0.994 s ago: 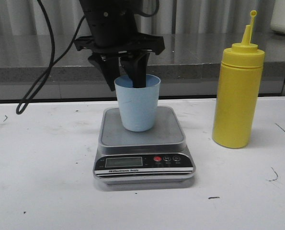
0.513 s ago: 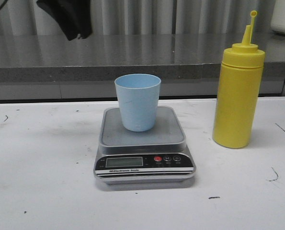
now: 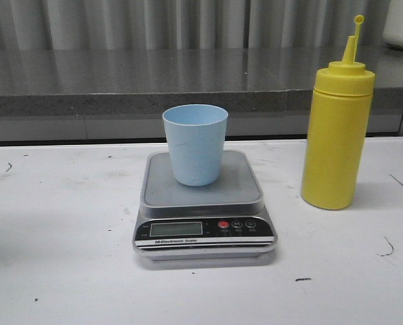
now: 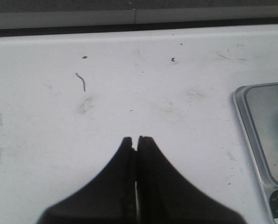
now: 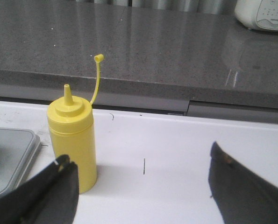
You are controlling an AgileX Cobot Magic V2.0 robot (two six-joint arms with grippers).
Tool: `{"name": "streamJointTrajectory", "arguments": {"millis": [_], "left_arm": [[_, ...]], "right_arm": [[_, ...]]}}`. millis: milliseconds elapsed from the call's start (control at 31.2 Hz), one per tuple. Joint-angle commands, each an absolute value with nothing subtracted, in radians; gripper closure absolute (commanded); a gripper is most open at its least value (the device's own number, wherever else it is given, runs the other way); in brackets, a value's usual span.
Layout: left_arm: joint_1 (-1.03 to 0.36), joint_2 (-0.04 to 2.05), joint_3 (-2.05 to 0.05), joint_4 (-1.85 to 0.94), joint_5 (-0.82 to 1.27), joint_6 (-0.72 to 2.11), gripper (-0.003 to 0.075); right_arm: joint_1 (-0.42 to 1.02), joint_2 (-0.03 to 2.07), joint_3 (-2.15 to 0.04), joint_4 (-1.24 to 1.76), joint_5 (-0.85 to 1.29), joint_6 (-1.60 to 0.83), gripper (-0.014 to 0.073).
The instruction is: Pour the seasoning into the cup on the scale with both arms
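While the cup [image 3: 195, 144] stands upright on the steel platform of the scale [image 3: 204, 203], neither arm shows in the front view. To the scale's right, apart from it, the seasoning [image 3: 338, 128] stands upright on the white table [image 3: 59, 230] — nozzle bare, its little cap sticking up on a strap. Over bare tabletop beside the scale, the left gripper [image 4: 135, 140] has its jaws pressed together. The right gripper [image 5: 141, 163] is spread wide, facing the bottle — nothing held.
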State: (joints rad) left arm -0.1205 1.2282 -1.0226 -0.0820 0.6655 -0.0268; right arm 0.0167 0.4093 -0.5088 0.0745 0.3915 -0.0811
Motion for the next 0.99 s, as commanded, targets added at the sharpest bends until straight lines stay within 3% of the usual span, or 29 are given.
{"name": "streamJointTrajectory", "arguments": {"millis": [0,224,513,737,962], "left_arm": [[-0.094,1.068,-0.907,-0.096,0.526,-0.037,0.074],[-0.095,0.694,-0.625,-0.096,0.418,-0.037,0.074],[-0.095,0.202,-0.472,-0.096,0.389,-0.037,0.074],[-0.095,0.026,-0.427,-0.096,0.372,-0.037,0.074],[-0.095,-0.022,-0.411,-0.096,0.37,-0.037,0.074]], "right_arm": [[0.014,0.422,-0.546,0.066,0.319,-0.089,0.0006],[0.014,0.422,-0.546,0.066,0.319,-0.089,0.0006],[0.014,0.422,-0.546,0.063,0.319,-0.089,0.0006],[0.014,0.422,-0.546,0.063,0.319,-0.089,0.0006],[0.014,0.442,-0.546,0.07,0.304,-0.089,0.0006]]}}
